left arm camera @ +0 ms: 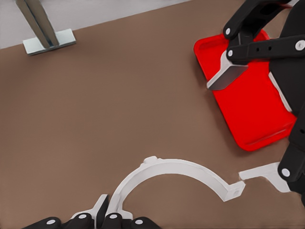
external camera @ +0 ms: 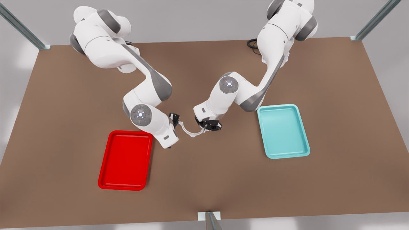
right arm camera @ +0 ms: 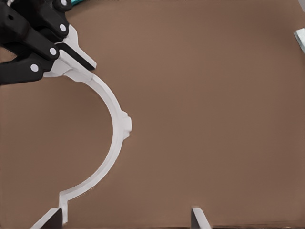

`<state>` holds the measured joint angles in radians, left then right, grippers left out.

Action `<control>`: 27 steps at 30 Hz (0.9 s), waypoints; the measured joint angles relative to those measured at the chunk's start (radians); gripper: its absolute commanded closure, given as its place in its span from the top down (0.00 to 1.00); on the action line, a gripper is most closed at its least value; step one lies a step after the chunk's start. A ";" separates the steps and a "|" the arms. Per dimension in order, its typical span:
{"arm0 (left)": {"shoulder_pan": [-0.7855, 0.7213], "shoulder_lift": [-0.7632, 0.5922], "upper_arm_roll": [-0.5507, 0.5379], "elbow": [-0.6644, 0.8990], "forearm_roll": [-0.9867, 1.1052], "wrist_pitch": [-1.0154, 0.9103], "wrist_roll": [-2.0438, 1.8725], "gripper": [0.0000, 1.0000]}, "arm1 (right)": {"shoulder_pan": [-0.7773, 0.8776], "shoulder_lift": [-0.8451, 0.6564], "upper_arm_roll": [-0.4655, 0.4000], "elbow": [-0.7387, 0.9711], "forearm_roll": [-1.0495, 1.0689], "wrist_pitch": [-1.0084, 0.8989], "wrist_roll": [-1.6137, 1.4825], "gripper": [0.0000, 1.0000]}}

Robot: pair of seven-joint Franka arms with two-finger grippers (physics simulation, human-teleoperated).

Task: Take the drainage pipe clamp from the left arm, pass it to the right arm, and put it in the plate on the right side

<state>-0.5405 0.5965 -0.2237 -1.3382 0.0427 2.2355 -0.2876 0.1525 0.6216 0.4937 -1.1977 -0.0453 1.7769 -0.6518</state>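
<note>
1. Left gripper (external camera: pixel 204 127) (arm on the front view's right, next to the teal tray (external camera: pixel 282 131)) is clamped on one end of the drainage pipe clamp (external camera: pixel 190 131). In the left wrist view the fingers (left arm camera: pixel 97 214) are pinched on the strap's end.
2. The clamp (left arm camera: pixel 176 168) is off the tabletop (external camera: pixel 204 185), around its middle, between the two trays. It spans the gap between the two grippers.
3. Right gripper (external camera: pixel 175 118) (arm on the front view's left) sits at the clamp's free end with its jaws wide apart and nothing gripped. In the right wrist view one finger (right arm camera: pixel 51 218) is just beside the strap's end tab and the other is well apart from it.
4. In the left wrist view the right gripper's fingers (left arm camera: pixel 228 74) are spread, with the free tab beside the tip of one of them.
5. The plate (external camera: pixel 124 159) sits on the tabletop toward the near edge on the front view's left, just beside the right arm's wrist, with nothing in it.
</note>
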 measured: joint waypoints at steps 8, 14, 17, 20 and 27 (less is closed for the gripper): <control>0.001 0.006 0.001 0.000 0.000 0.002 0.086 0.21 | 0.031 0.001 0.008 -0.016 -0.077 -0.048 0.267 1.00; -0.001 0.006 0.002 0.000 0.001 0.004 0.130 0.21 | 0.026 0.008 0.001 -0.013 -0.054 -0.035 0.403 1.00; 0.000 0.006 0.002 0.000 0.001 0.004 0.147 0.21 | 0.016 0.009 0.000 -0.013 -0.013 -0.031 0.500 1.00; 0.000 0.007 0.002 0.000 0.001 0.004 0.161 0.21 | 0.016 0.025 -0.001 -0.013 0.018 -0.027 0.581 1.00; 0.002 0.009 0.002 0.000 0.001 0.005 0.187 0.21 | 0.032 0.062 0.005 -0.030 0.040 -0.008 0.722 1.00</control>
<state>-0.5385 0.6060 -0.2222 -1.3382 0.0437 2.2401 -0.1001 0.1845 0.6831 0.4991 -1.2274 -0.0052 1.7692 0.0700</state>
